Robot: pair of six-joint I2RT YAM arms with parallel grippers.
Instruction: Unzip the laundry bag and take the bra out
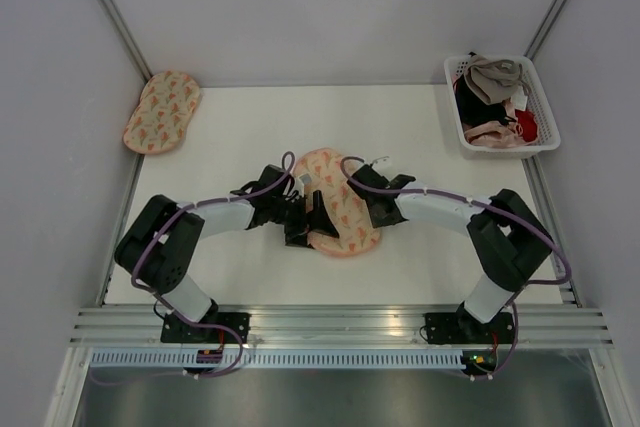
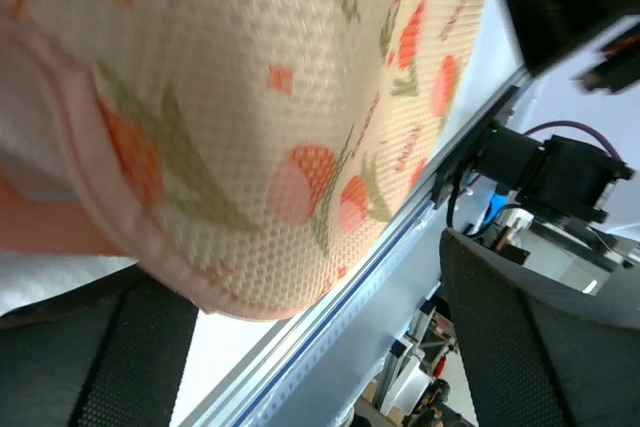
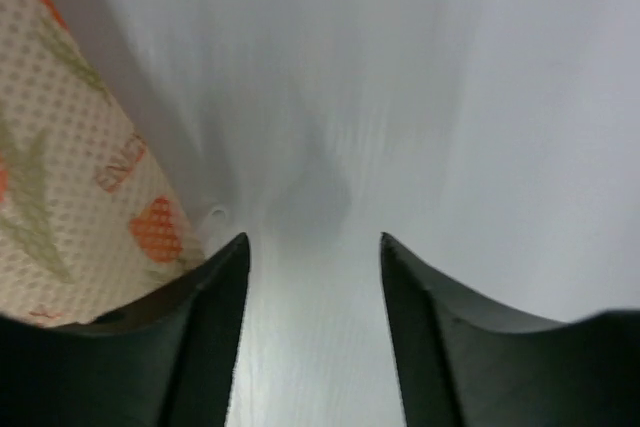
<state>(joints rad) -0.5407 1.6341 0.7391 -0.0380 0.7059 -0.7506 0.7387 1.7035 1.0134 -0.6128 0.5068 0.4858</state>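
Cream-peach laundry bag [image 1: 338,202] lies mid-table [image 1: 430,267] between the arms. Left gripper [image 1: 310,219] gapes wide at its edge, right gripper [image 3: 312,247] parted, empty, beside it. Bra's not visible, maybe tucked inside.

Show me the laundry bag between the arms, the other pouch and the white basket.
laundry bag [image 1: 340,215]: top view, printed upper face.
other pouch [image 1: 162,112]: top view, its middle.
white basket [image 1: 510,150]: top view, near wall.
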